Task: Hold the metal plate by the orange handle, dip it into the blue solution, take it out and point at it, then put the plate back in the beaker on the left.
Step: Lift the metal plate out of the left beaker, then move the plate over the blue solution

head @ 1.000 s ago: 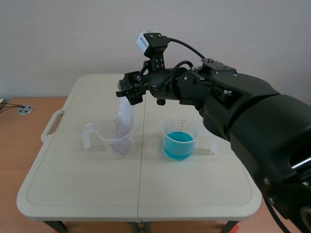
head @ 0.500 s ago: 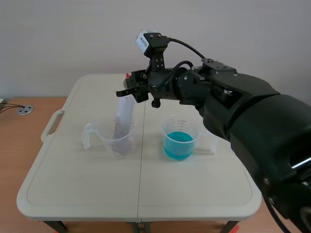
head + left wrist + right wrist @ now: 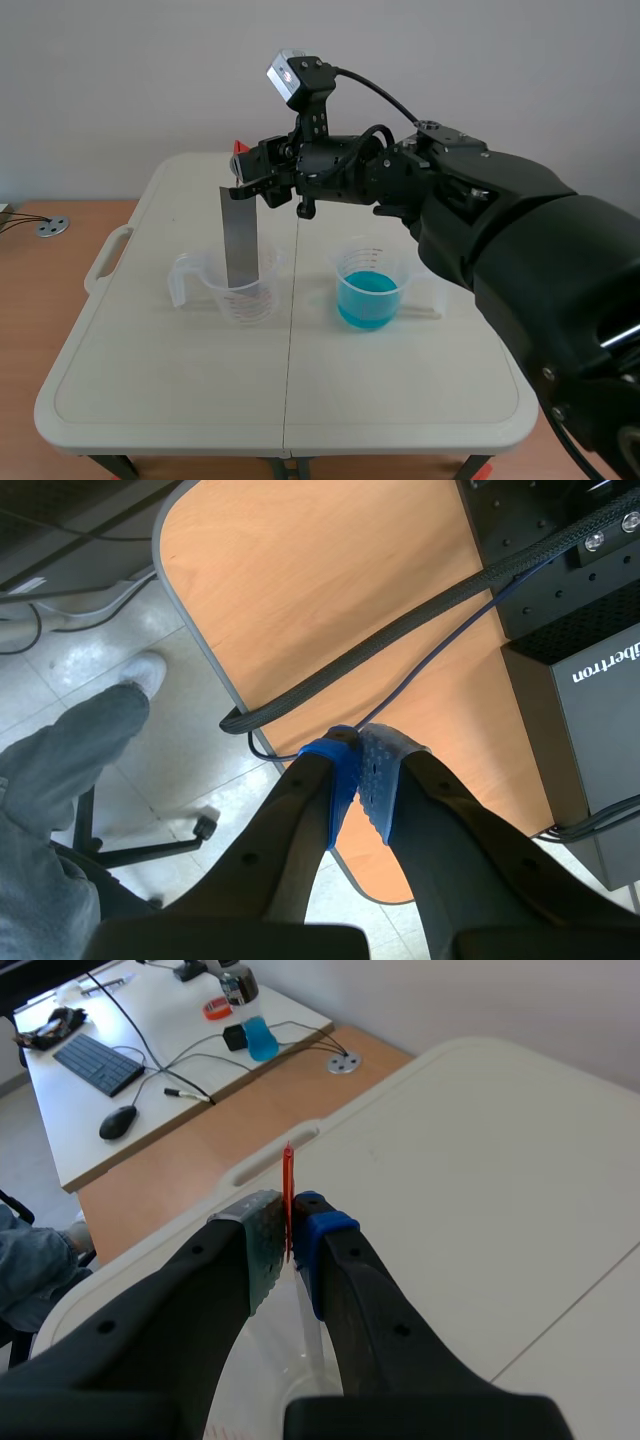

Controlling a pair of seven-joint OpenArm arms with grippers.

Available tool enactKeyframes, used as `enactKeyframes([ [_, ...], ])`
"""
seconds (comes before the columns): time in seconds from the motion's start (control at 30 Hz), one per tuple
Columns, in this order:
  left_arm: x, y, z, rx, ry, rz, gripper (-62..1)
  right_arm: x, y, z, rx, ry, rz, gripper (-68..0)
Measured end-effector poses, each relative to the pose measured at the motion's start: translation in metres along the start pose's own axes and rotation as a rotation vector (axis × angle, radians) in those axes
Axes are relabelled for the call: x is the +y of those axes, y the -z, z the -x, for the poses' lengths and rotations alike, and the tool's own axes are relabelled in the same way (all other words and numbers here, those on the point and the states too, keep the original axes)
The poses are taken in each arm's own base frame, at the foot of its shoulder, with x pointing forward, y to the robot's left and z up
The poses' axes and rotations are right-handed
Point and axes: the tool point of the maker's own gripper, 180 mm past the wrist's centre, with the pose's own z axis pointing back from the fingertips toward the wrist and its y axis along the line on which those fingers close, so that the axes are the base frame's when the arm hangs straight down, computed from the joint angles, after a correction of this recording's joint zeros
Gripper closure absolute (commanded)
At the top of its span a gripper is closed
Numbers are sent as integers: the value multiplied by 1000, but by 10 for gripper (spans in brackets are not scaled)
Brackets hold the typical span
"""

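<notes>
— Scene view is the one to watch from here: the white tabletop (image 3: 150, 380), and the big right arm (image 3: 480, 220) coming in from the right and reaching past the middle to the clear beaker on the left (image 3: 205, 275).

— And the other beaker?

— The beaker of blue solution (image 3: 350, 268) stands to the right of it, well apart from the plate.

— So what's changed?

— The metal plate (image 3: 240, 240). A second ago it leaned on a slant in the left beaker. Now it hangs nearly upright and higher, though I'd say its lower end still sits below that beaker's rim.

— What's holding it?

— The right claw (image 3: 243, 180) is clamped on the orange handle (image 3: 240, 148) at the plate's top. The right wrist view shows the thin orange edge pinched between the two pads.

— Then the lift has started?

— I'd judge so: grip made, lift begun, dip not yet done. The plate has to clear the rim before it can go across to the blue one.

— And the left claw?

— The left claw (image 3: 358, 770) is away from the tabletop, over the edge of a wooden desk (image 3: 330, 600) and some cables (image 3: 400, 630). Its blue pads are pressed together with nothing between them.
</notes>
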Motion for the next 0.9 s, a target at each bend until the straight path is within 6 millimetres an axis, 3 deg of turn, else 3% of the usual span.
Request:
enactKeyframes([
  [0.17,0,0,0,0,0,0,-18,16,-1,0,0,-8,-88,-13],
  [0.5,0,0,0,0,0,0,-18,16,-2,-1,-1,-14,-92,-13],
  [0.9,0,0,1,3,0,0,-18,32,-20,-25,-69,-109,-112,-13],
])
